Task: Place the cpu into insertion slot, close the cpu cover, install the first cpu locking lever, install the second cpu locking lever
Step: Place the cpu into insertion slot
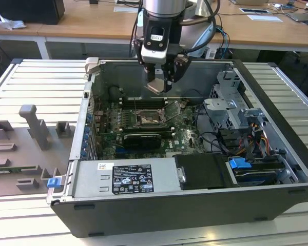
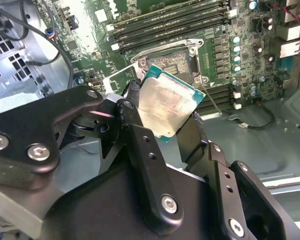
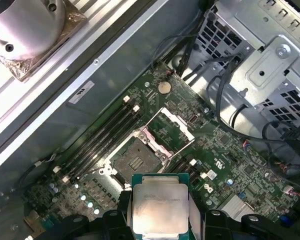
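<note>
My gripper [image 1: 158, 86] hangs inside the open computer case, shut on the cpu [image 1: 155, 87], a flat silvery-beige square chip with a green rim. In both wrist views the black fingers [image 2: 132, 116] press two opposite edges of the cpu [image 2: 166, 106] [image 3: 159, 206]. The insertion slot [image 1: 146, 119] [image 2: 172, 62] [image 3: 134, 160] lies bare on the green motherboard, below and a little ahead of the chip. The cpu cover [image 3: 173, 127] [image 1: 171, 109] is swung open, standing up from the slot's edge on the exterior view's right.
Long black memory slots [image 3: 102, 137] flank the socket. A metal drive cage [image 1: 231, 105] with cables fills the case toward the exterior view's right. A labelled power supply [image 1: 126, 178] sits at the near edge. Grey fixture blocks [image 1: 33, 125] lie outside on the left.
</note>
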